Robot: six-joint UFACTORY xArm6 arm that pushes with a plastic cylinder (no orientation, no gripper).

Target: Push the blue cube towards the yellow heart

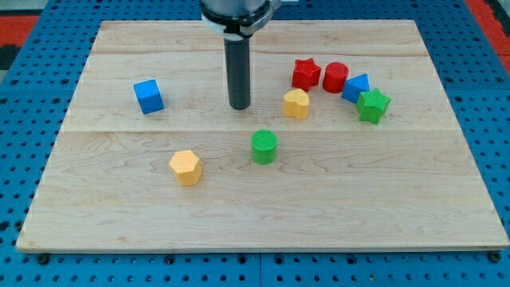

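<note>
Dark rod upright, descending from the view's top, my tip on the surface

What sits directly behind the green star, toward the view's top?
A blue block touches the green star from behind; its lower right part is covered, so its shape is unclear. Beside it stand a red cylinder and a red star.

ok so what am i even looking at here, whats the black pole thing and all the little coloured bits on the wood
The dark pole is a robot arm's pushing rod. It has no hand and holds nothing; my tip slides along the wooden board to nudge blocks. This is the only camera view, looking down at an angle. The tip touches no block: the blue cube sits to the view's left, the yellow heart just right. Further right cluster a red star, red cylinder, another blue block and green star. Nearer the bottom are a green cylinder and yellow hexagon.
</note>
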